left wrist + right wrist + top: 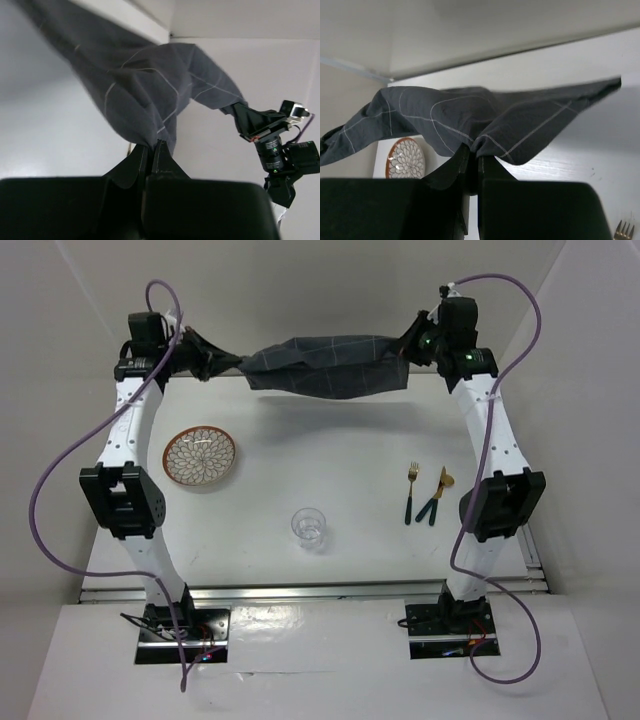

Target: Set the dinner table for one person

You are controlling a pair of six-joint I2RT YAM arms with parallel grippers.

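Here the left tool (pixel 150 149) and the right tool (pixel 472 152) are each pinched tight on one end of a soft dark grey cloth (pixel 325 365) with thin pale checks, sagging in folds between them. Beneath both tools spreads the flat white bench (pixel 300 455). Nearer the left tool sits a round patterned plate (pixel 201 457). Nearer the right lie a gold-tipped, dark-handled fork (pixel 411 490) and knife (pixel 438 495). A clear glass (pixel 310 527) stands between.

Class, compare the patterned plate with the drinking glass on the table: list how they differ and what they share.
The plate is opaque, with a floral pattern and a brown rim; the glass is clear and plain. The plate is wide and shallow; the glass is narrower and taller. Both are round and rest on the table.
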